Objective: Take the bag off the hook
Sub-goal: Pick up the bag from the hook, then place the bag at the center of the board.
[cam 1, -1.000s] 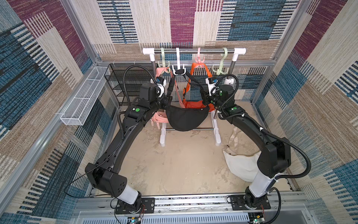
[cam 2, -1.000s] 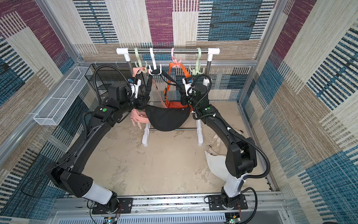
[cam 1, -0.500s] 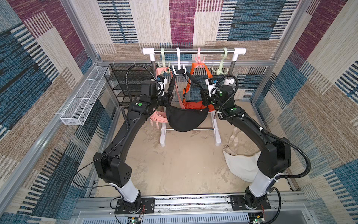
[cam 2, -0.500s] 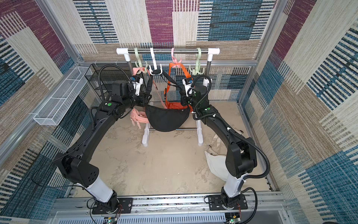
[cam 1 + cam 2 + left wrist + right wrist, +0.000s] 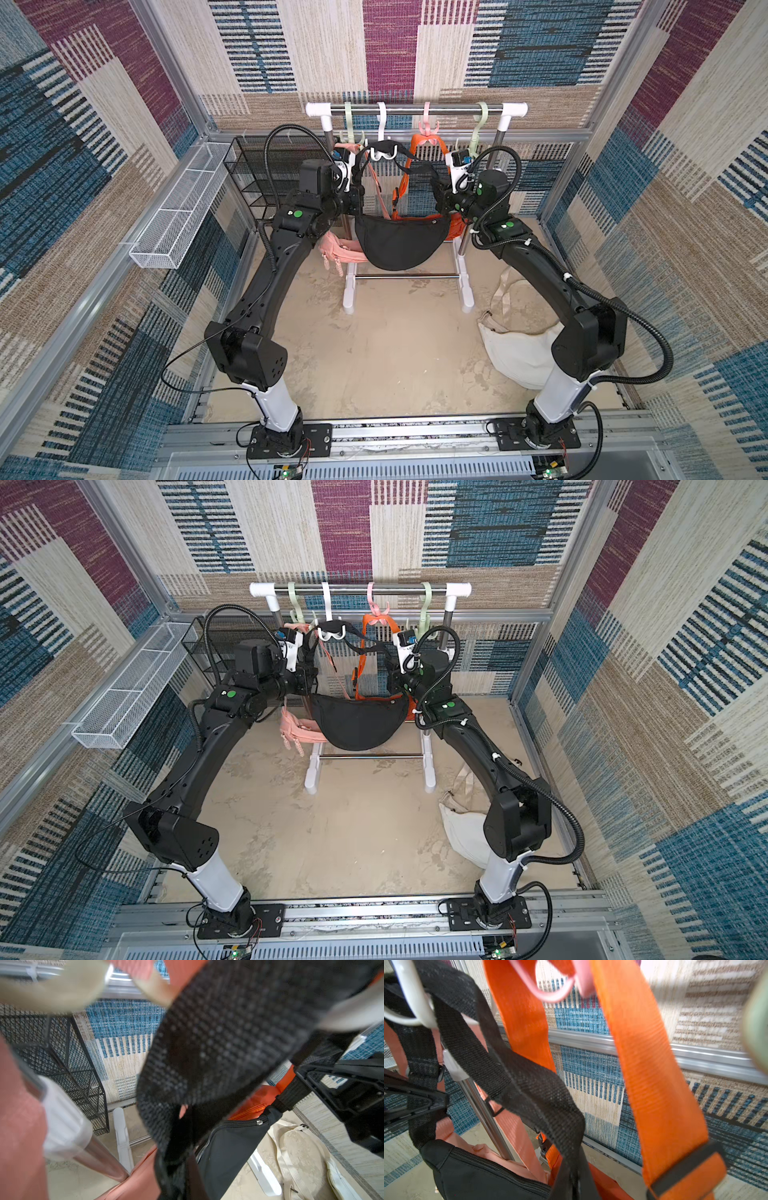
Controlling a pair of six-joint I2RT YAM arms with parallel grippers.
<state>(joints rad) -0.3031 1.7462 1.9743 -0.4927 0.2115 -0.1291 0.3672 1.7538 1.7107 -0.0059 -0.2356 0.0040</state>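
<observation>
The black bag (image 5: 399, 245) (image 5: 357, 725) hangs in front of the rack, and its woven black strap (image 5: 218, 1043) (image 5: 508, 1084) loops over the white hook (image 5: 381, 153) (image 5: 330, 633) (image 5: 411, 1001). My left gripper (image 5: 356, 198) (image 5: 309, 679) (image 5: 178, 1184) is shut on the strap's left run, just above the bag's left end. On the right run my right gripper (image 5: 441, 199) (image 5: 392, 681) (image 5: 575, 1184) is shut, above the bag's right end. The strap crosses the middle of both wrist views.
A pink bag (image 5: 340, 253) hangs left of the black one, and an orange bag's strap (image 5: 405, 183) (image 5: 654, 1084) hangs from the pink hook (image 5: 428, 133). A cream bag (image 5: 515, 353) lies on the floor at the right. A black mesh shelf (image 5: 249, 174) and a white wire basket (image 5: 178, 216) stand at the left.
My left gripper has closed from half open onto the strap, and the left arm's elbow has drawn in and risen. The right arm and the bag have risen a little.
</observation>
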